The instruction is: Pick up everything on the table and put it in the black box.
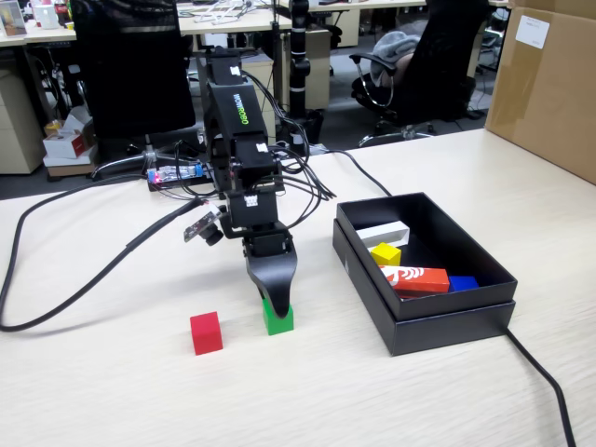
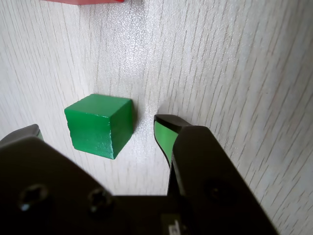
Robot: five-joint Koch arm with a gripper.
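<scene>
**Gripper down at the green cube, jaws apart around it**

Near the middle of the table point(image 1: 112, 391), abt mid-width in the fixed view, we see the gripper point(image 1: 272, 300) pointing straight down at the green cube point(image 1: 277, 319). In the wrist view the gripper point(image 2: 95, 128) stands parted: one black jaw w/ a green pad sits just right of the green cube point(image 2: 100, 125), the other shows only as a dark tip at the left edge, and the cube lies between them. A narrow strip of bare wood separates the cube from the right pad, so we see no contact on that side; on the left we cannot tell.

The red cube point(image 1: 206, 332) rests on the table just left of the green one in the fixed view, apart from it; in the wrist view only a sliver of the red cube point(image 2: 83, 1) shows at the top edge.

The black box point(image 1: 447, 321) sits right of the arm, near the table's right part. Inside it we see the yellow cube point(image 1: 385, 253), a white bar point(image 1: 384, 233), a red-and-white patterned block point(image 1: 415, 278) and a blue block point(image 1: 462, 283).

Other stuff: black cables point(image 1: 84, 279) trail across the table's left side, another cable point(image 1: 549, 391) runs from the box toward the front-right corner. A brown carton point(image 1: 545, 84) stands at the far right edge. Office chairs and desks beyond the table.
</scene>
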